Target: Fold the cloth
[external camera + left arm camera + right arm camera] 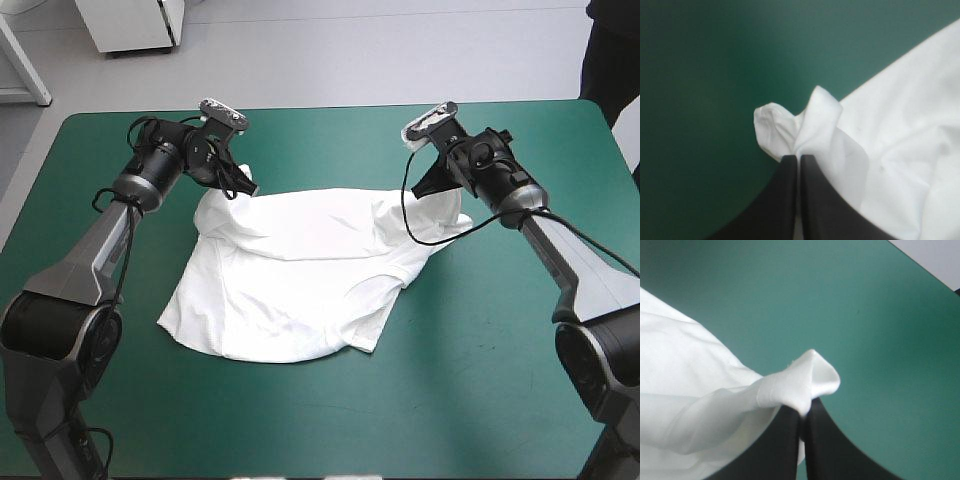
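Note:
The white T-shirt (300, 275) lies spread in the middle of the teal-green table, its far edge lifted at both corners. My left gripper (240, 185) is shut on the T-shirt's far left corner; in the left wrist view a bunched tip of the T-shirt (805, 125) sticks out past my left gripper (799, 159). My right gripper (452, 200) is shut on the far right corner; there a folded tip of the T-shirt (810, 377) curls over my right gripper (804, 415). The near part of the shirt rests flat on the cover.
Bare teal-green cover (320, 140) lies beyond the shirt toward the far edge, and more (470, 400) lies in front of it. The table's far right edge (925, 270) shows in the right wrist view.

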{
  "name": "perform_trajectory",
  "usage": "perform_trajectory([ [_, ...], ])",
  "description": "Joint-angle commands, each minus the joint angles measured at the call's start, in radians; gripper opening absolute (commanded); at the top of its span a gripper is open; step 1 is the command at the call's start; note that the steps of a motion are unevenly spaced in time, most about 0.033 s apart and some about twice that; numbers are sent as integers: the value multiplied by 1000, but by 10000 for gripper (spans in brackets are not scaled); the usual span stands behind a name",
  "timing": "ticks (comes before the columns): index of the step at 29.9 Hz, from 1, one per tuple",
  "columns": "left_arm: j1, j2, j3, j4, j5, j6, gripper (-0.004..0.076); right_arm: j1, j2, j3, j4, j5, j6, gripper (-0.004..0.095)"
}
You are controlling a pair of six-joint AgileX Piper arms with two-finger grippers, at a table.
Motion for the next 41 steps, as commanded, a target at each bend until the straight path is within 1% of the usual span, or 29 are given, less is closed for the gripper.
perform_trajectory([
  [1,-1,-30,-28,9,-115,-10,-22,-40,-9,-25,5,-90,4,-17],
  [3,5,-19,-28,7,-142,-10,-22,-55,7,-25,25,-85,4,-17],
  [6,19,-14,-28,5,-145,-13,-22,-63,15,-25,64,-67,-1,-17],
  [9,32,-14,-28,0,-97,-13,-20,-65,15,-25,81,-60,-3,-16],
  [11,33,-14,-28,-4,-68,-13,-3,-65,15,-25,112,-41,-5,-15],
  [13,34,-14,-28,-5,-45,-8,52,-65,15,-25,165,-7,-44,-1],
  [17,34,-18,-28,-31,-40,-6,249,-80,13,-25,279,42,-153,61],
  [18,34,-20,-28,-37,-42,-6,318,-92,9,-30,307,51,-177,90],
  [19,34,-20,-28,-37,-42,-6,359,-102,8,-35,332,59,-195,129],
  [21,34,-25,-28,-37,-23,-6,436,-129,-2,-57,378,75,-225,247],
  [22,34,-28,-28,-36,-8,-6,452,-141,-8,-65,389,75,-225,301],
  [24,34,-49,-28,-35,27,-6,456,-168,-34,-87,412,76,-225,432],
  [26,34,-81,-28,-24,67,-2,456,-195,-68,-103,446,89,-225,517],
  [27,34,-102,-28,-14,89,-2,456,-209,-90,-102,465,92,-225,542],
  [32,34,-219,-26,12,178,-2,456,-244,-204,-100,493,132,-225,550],
  [36,34,-318,-2,7,278,-10,456,-244,-296,-100,514,150,-225,550],
  [41,34,-465,135,7,300,-20,452,-229,-418,-90,514,174,-222,550],
])
